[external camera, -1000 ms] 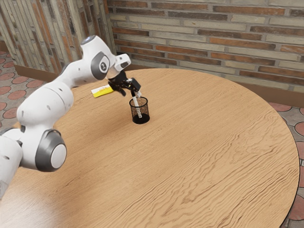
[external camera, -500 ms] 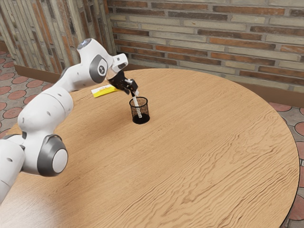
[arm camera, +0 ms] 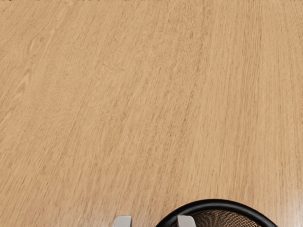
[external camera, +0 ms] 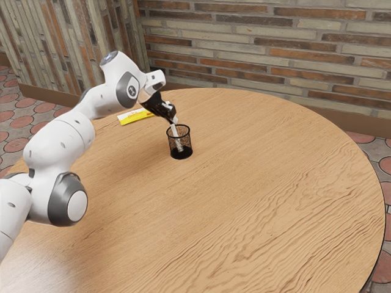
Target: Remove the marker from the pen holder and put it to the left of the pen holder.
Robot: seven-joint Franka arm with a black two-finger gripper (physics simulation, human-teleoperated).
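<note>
Tabletop (external camera: 244, 183), marker (external camera: 175, 132) in pen holder (external camera: 183, 155).

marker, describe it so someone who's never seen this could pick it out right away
On the round wooden table, find the black mesh pen holder. The marker is the slim white stick inside it, leaning slightly, its upper part above the rim. The yellow-and-white item nearby lies flat on the tabletop instead.

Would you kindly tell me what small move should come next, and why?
I would probably close the end effector gently on the top of the marker: it appears open right at that end, and the marker leans inside the pen holder.
</note>
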